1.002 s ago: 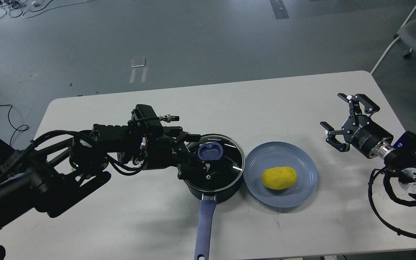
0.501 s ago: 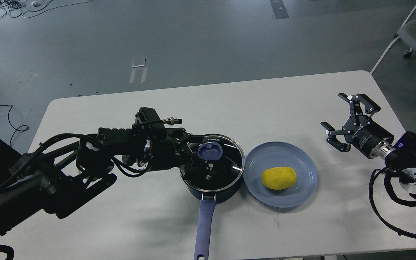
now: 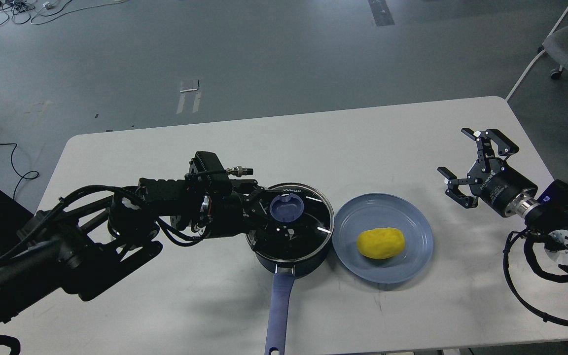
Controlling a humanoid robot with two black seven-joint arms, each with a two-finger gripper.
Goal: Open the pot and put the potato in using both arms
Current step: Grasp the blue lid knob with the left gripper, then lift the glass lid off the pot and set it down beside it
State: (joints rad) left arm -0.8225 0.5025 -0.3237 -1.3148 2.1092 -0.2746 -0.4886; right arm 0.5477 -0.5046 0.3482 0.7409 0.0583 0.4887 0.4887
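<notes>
Head view: step in hand looks like lid removal. Left claw [image 3: 270, 217] sits at the glass lid's blue knob [image 3: 286, 207], fingers dark against the pot [image 3: 291, 246], so can't tell if it's clamped yet. Best to centre on the knob, grip firmly, lift straight up, keep clear of the long handle [image 3: 279, 310]. Right claw [image 3: 476, 165] hangs spread wide, empty, far right. Potato [image 3: 381, 243] on blue plate [image 3: 412, 261], between pot and right claw, on the white surface [image 3: 363, 138].

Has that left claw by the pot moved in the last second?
Yes. The left gripper has slid rightward over the lid, closer to its blue knob; the pot has stayed put.
</notes>
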